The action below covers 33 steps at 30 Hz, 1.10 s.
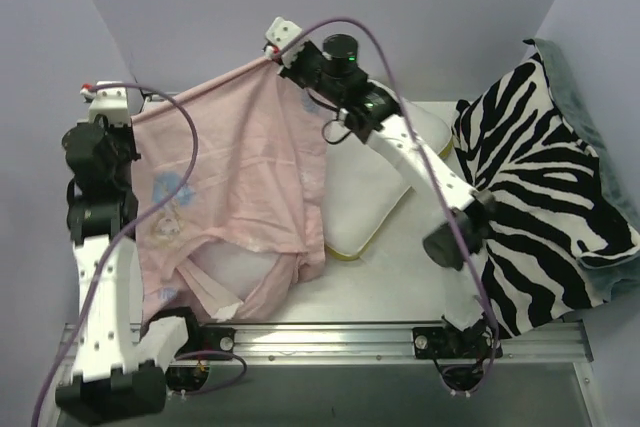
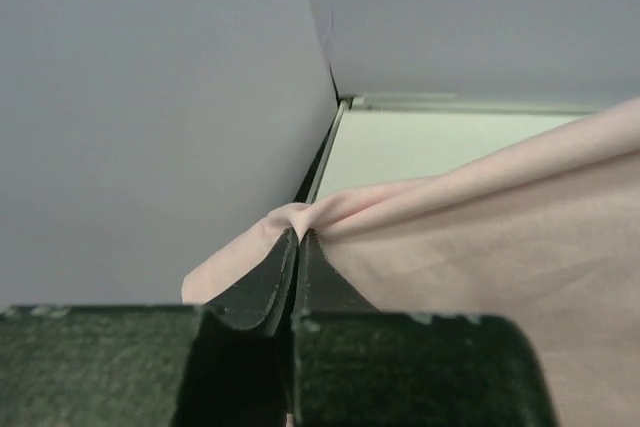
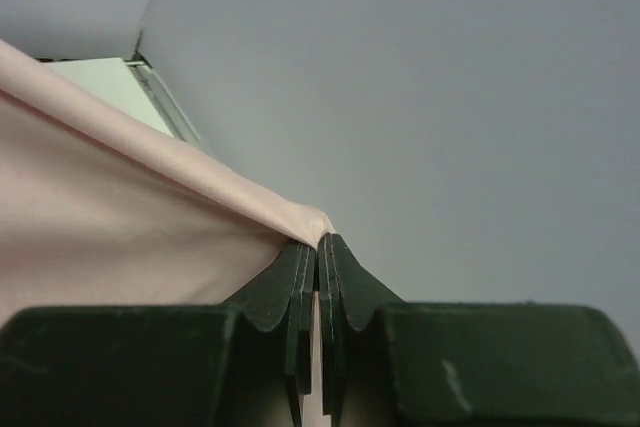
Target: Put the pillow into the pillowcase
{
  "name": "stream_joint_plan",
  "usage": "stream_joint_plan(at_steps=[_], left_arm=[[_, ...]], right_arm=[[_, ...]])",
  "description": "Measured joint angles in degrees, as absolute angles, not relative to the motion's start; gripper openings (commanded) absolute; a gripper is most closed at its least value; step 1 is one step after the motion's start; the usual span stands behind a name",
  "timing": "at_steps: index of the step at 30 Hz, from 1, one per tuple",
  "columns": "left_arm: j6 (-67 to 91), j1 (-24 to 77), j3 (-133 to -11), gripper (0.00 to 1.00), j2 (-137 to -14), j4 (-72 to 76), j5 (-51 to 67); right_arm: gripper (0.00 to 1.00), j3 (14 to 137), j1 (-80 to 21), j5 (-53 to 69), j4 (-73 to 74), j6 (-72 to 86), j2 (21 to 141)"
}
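The pillowcase (image 1: 240, 177) is held up with its pale pink side showing, and its lower part is draped onto the surface (image 1: 390, 292). One top corner is pinched in the left tool (image 2: 300, 237), the other in the right tool (image 3: 318, 242). The pillow (image 1: 365, 202) is laid flat just beside it, under the right arm. A zebra-striped blanket (image 1: 540, 197) is heaped at the right.

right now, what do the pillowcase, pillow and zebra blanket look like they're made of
The pillowcase: thin matte woven cloth, probably cotton or polyester; it drapes, gathers finely, and its print shows through faintly. The pillow: smooth white fabric over soft filling, judging by its plump shape. The zebra blanket: thicker, likely fleece; it lies in soft, bulky folds.
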<state>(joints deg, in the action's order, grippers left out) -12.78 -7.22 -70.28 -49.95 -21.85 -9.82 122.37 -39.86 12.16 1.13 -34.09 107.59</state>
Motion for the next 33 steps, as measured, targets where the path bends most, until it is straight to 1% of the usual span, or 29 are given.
stream_joint_plan(at_steps=[2,5,7,8,9,10,11,12,13,14,17,20,23,25,28,30,33], left_arm=[[-12.4,-10.2,-67.9,0.0,-57.8,-17.3,-9.5],[-9.5,-16.0,-68.6,0.0,-71.2,-11.3,-7.1],[-7.6,-19.1,-70.1,0.0,-78.8,-8.0,-5.4],[-6.7,-20.6,-71.0,0.0,-82.0,-6.8,-4.1],[-6.2,-21.9,-71.9,0.0,-84.6,-5.7,-2.9],[-6.4,-23.0,-72.9,0.17,-86.9,-5.4,-2.4],[-6.9,-24.1,-74.4,0.58,-89.0,-5.9,-1.6],[-7.6,-25.0,-76.5,0.85,-91.0,-6.9,-1.1],[-7.9,-25.9,-78.5,0.97,-92.9,-8.0,-0.3],[-8.3,-26.9,-80.4,0.97,-94.1,-9.5,1.0],[-9.8,-28.9,-84.0,0.97,-95.1,-15.2,5.3],[-13.8,-29.8,-84.2,0.97,-92.7,-21.4,12.3],[-19.1,-27.9,-80.4,0.98,-87.0,-27.1,19.4],[-22.5,-23.8,-77.3,0.97,-83.1,-30.4,21.9],[-26.2,-14.1,-73.4,0.97,-80.9,-33.1,24.2],[-27.4,-8.2,-71.5,0.95,-82.4,-34.4,25.3],[-28.0,-3.3,-70.4,0.92,-87.4,-36.3,25.1]], right_arm=[[0.0,129.0,-39.5,9.4,-2.1,-35.2,118.3],[0.0,140.3,-39.6,7.9,-9.5,-37.7,134.7],[0.0,141.9,-40.0,8.0,-15.5,-39.7,142.2],[0.22,141.9,-40.2,8.2,-17.9,-40.6,145.1],[0.36,141.8,-40.5,8.4,-20.0,-41.1,147.5],[0.51,141.3,-40.7,7.9,-22.2,-42.0,149.4],[0.71,140.2,-40.8,7.6,-23.8,-42.8,150.6],[0.77,138.4,-40.9,6.9,-25.1,-43.5,150.9],[0.81,136.2,-40.9,6.2,-26.5,-44.3,150.8],[0.88,134.3,-40.8,5.3,-27.5,-44.8,150.4],[0.93,127.0,-40.6,2.3,-26.3,-44.7,146.3],[0.92,118.5,-40.0,1.2,-15.6,-42.8,137.0],[0.92,114.0,-38.9,3.1,-2.1,-38.9,126.5],[0.92,113.0,-37.5,5.5,7.3,-35.8,120.0],[0.92,113.0,-34.2,10.2,19.4,-31.7,113.0],[0.92,112.9,-31.6,13.3,27.2,-29.5,110.8],[0.93,110.7,-28.3,15.8,36.4,-27.7,110.5]])
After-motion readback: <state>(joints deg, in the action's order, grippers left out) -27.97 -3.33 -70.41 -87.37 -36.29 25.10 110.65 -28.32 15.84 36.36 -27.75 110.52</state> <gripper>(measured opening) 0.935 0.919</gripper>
